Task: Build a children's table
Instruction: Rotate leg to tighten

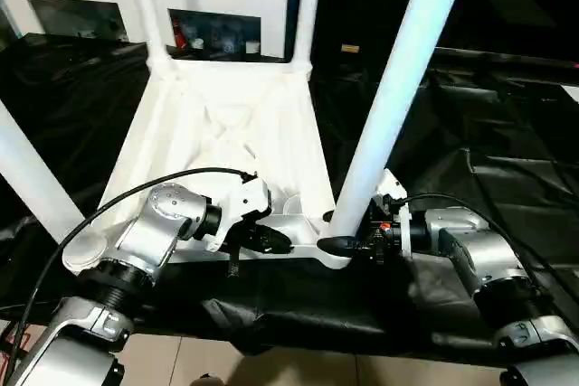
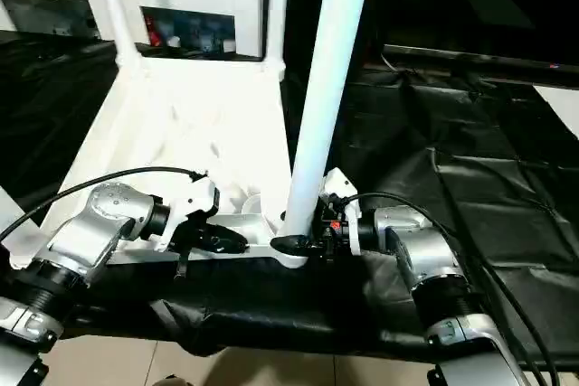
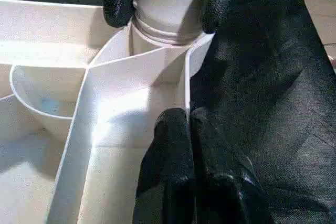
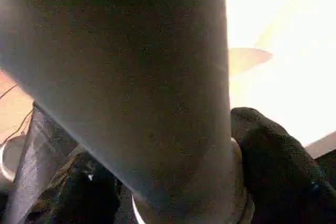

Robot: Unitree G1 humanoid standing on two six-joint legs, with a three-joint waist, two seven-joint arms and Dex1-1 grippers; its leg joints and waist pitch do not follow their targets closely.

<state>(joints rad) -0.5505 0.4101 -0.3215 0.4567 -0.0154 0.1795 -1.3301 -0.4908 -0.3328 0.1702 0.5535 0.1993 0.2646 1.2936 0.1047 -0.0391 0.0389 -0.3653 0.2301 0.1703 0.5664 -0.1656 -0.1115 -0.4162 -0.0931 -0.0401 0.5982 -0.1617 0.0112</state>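
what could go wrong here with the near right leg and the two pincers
1. The right pincer straddles the near right leg at its base, far below the tall top, so a sideways push could lever the leg askew in its corner socket.
2. The left pincer is shut over a thin rib of the tabletop; tugging there could flex the rib or shift the table.

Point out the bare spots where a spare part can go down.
Free: black cloth right of the upturned table top, beyond the right gripper. Crowded: the near right corner, where that gripper straddles the leg and the shut left gripper pinches a rib.
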